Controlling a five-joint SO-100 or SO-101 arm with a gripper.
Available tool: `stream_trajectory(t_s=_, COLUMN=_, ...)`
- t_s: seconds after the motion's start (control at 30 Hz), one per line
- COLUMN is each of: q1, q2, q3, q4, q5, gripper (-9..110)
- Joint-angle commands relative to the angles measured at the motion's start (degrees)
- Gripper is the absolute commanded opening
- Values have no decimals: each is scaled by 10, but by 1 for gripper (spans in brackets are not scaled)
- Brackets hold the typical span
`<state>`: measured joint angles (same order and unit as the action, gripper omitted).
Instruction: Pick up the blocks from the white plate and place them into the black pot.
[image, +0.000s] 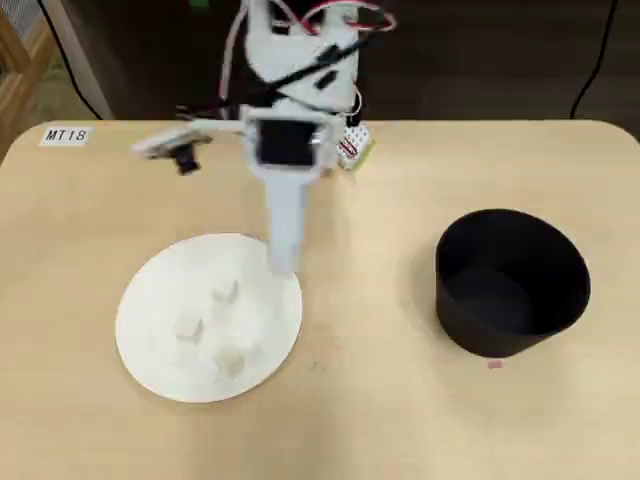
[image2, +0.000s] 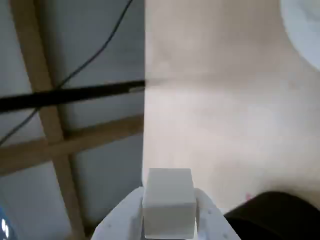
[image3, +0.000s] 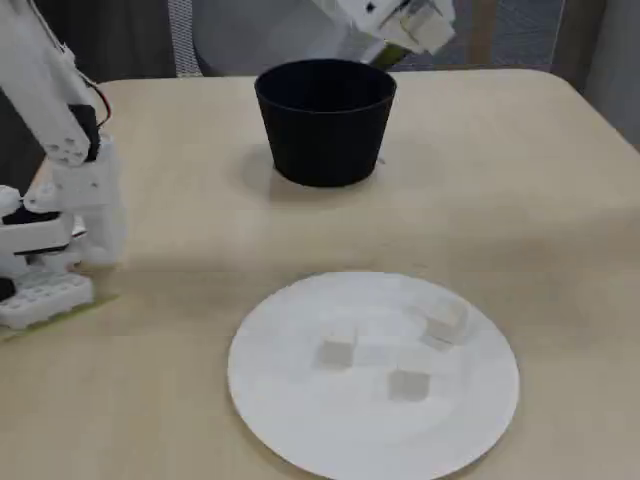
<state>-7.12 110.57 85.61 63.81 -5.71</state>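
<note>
Overhead view shows you a label reading "MT18" (image: 66, 135) at the table's corner, three small off-white cubes (image: 225, 291) on the round white plate (image: 150, 300); the white gripper (image2: 168, 220) pinches a fourth cube (image2: 168, 200).

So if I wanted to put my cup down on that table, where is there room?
Bare tabletop lies between the white plate and the black pot, and along the front edge below both in the overhead view. It is crowded at the arm's base and on the plate, where three blocks lie.
</note>
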Motion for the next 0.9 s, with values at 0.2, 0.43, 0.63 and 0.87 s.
stream_trajectory(t_s=0.2, q1=-166, q2=62, q3=178, q4=-185, q5=-32, gripper=-2)
stream_trajectory(t_s=0.43, q1=-232, q2=56, q3=236, q4=-251, q5=-40, gripper=-2)
stream_trajectory(t_s=0.63, q1=-276, q2=47, q3=270, q4=-279, q5=-47, gripper=-2)
stream_trajectory(t_s=0.87, q1=-303, q2=47, q3=315, q4=-296, q5=-44, gripper=-2)
